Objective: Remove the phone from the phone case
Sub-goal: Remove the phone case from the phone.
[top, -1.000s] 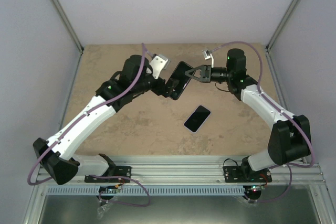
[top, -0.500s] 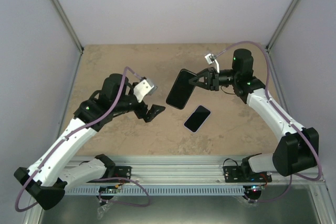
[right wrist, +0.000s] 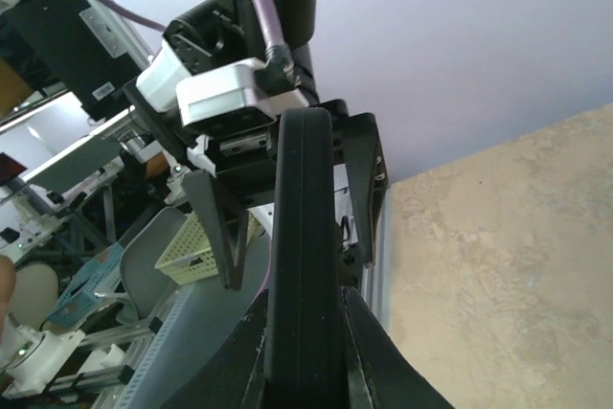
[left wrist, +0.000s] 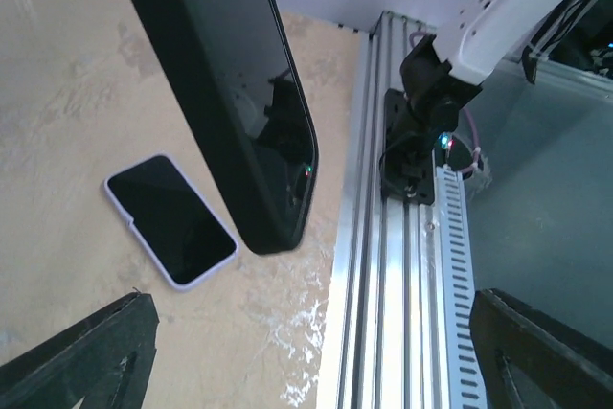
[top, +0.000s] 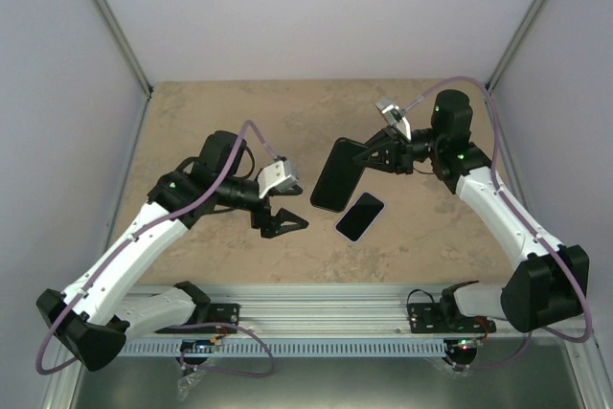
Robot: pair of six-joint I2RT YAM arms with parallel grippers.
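The left tool [top: 285,226] hangs spread and empty over the bench [top: 192,122]. Right of it the dark case [top: 337,174] is held roughly level, its long axis running far to near and its near end well above the bench. Another phone [top: 360,216] lies flat just right of that end, screen up, pointing diagonally from near-left to far-right. The right tool [top: 369,153] clamps the case's far edge. The held case still has a phone in it; taking that out is still to be done.

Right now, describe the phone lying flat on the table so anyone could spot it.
On the tan table, look right of centre, near the right tool. The phone lies flat, dark with a pale rim; its all-black neighbour is gripped by that tool.
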